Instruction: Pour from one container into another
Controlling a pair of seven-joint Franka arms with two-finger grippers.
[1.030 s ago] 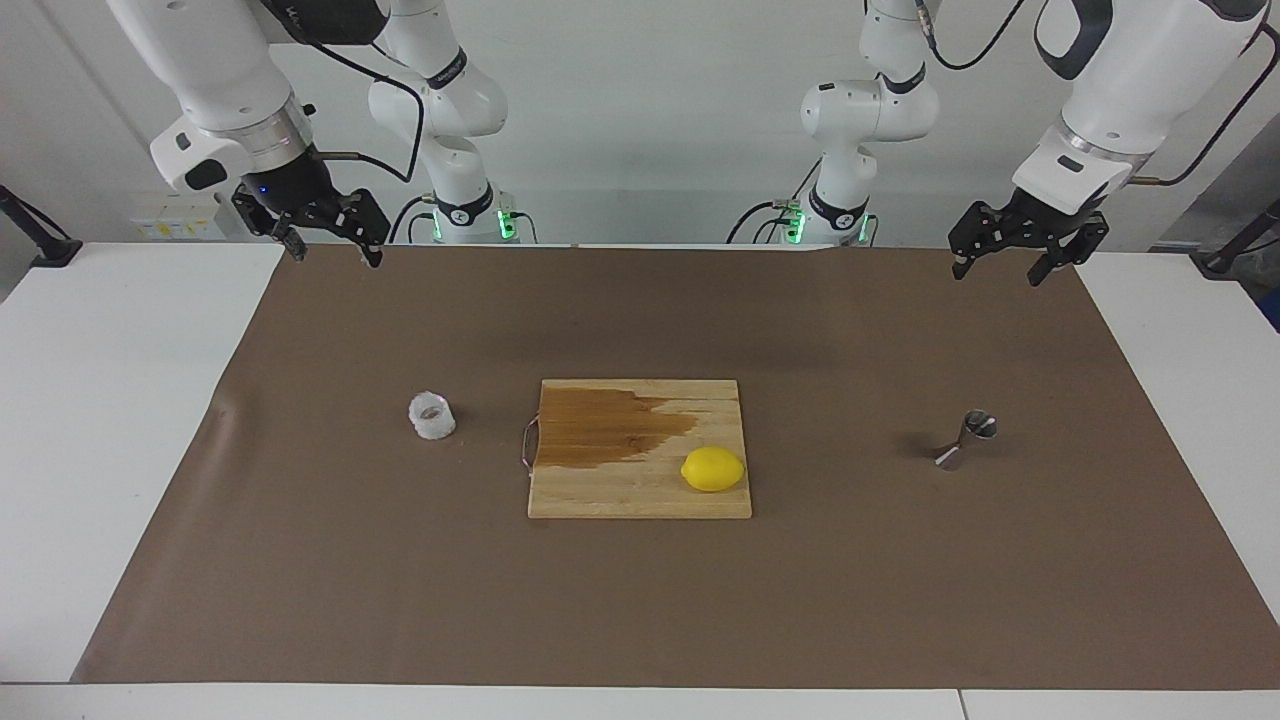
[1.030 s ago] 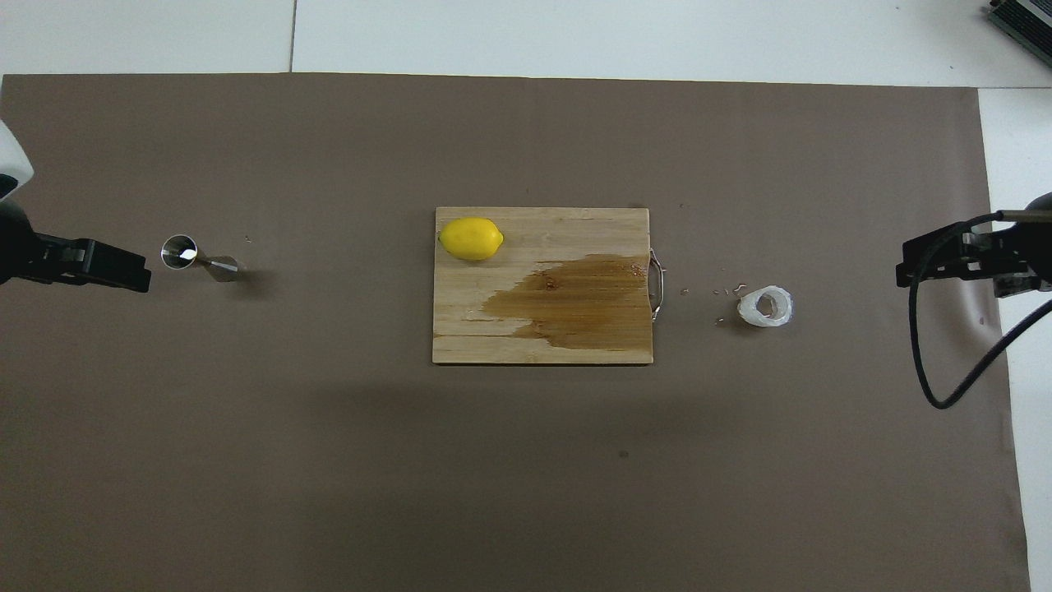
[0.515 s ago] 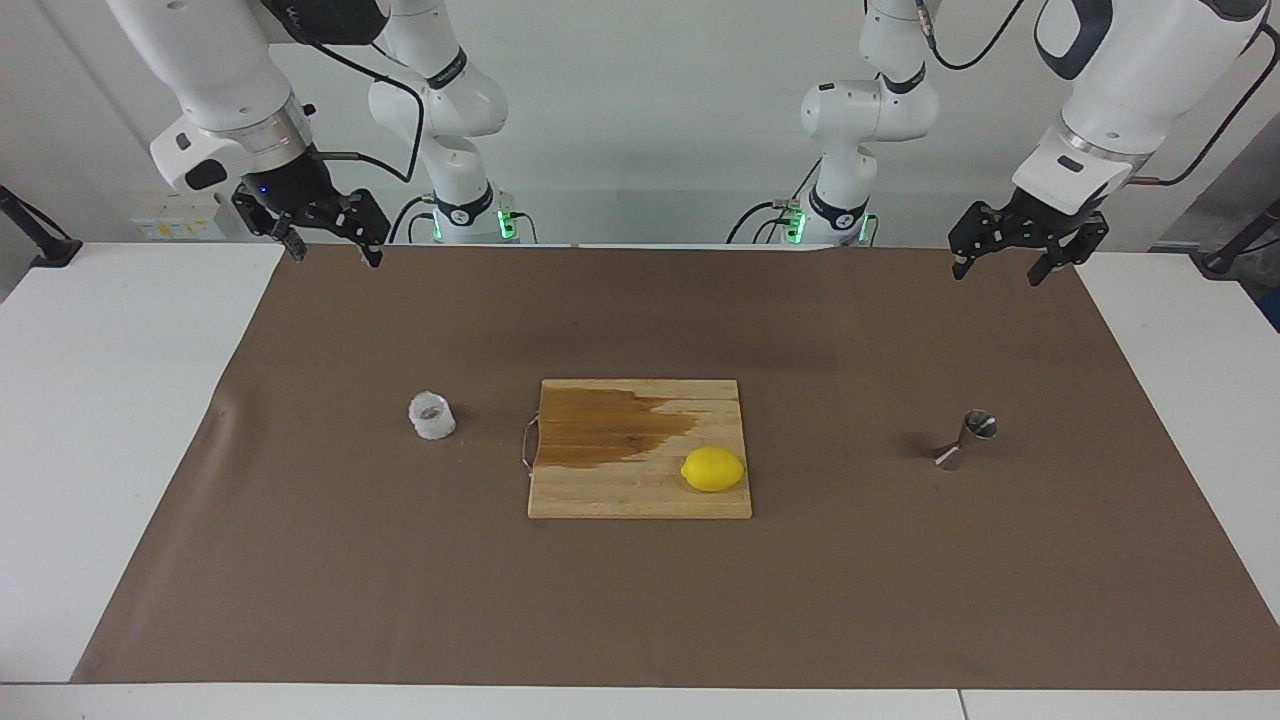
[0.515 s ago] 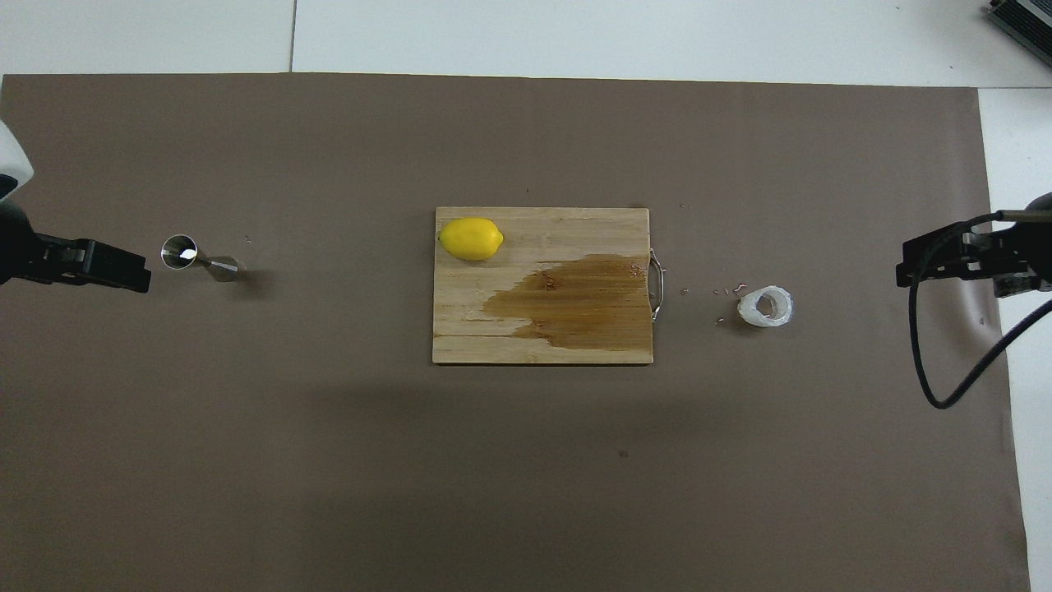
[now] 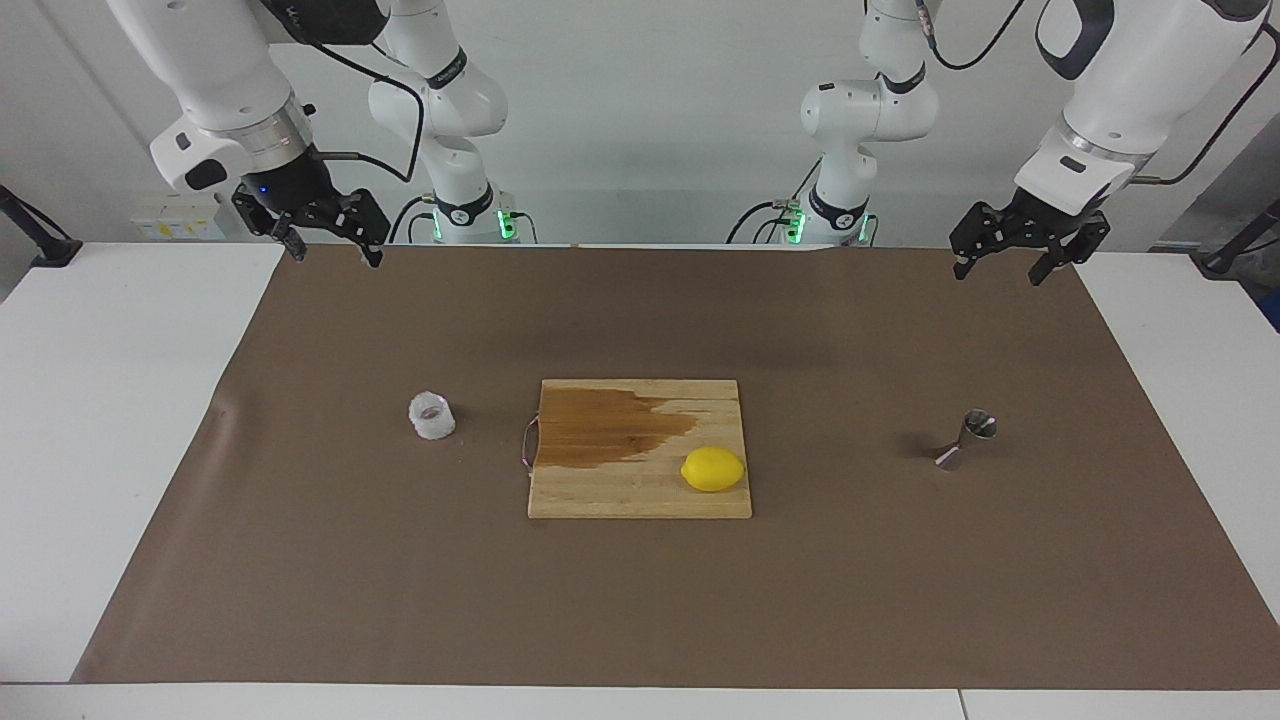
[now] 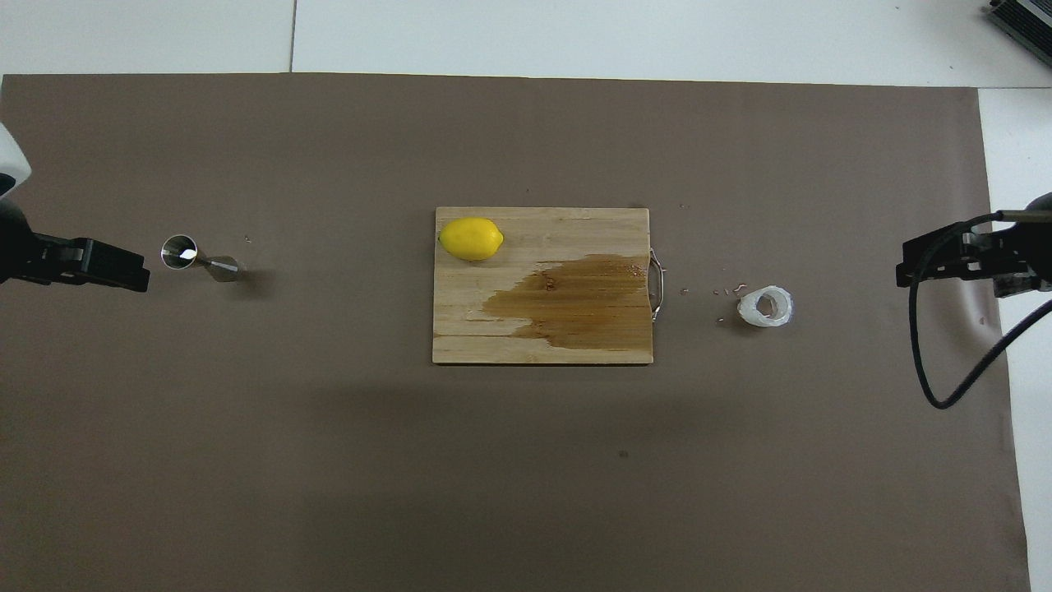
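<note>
Showing only part of each gripper (image 6: 99, 263) overhead.

The small bumpy white cup (image 5: 432, 416) and the shiny steel hourglass jigger (image 5: 968, 438) stand upright, well apart.

Brightness: you get even, bright light in both views.
Source: overhead, diffuse; you cannot see the lamps.
Shadows: soft, short smudge beside the jigger (image 5: 966, 439) and the white cup (image 5: 432, 416); broad faint bands on the brown mat (image 5: 640, 600).
Glare: small highlights on the jigger's rim; mild sheen on the lemon (image 6: 470, 238).
Focus: you have sharp detail throughout.
Edges: straight, no visible warping.
</note>
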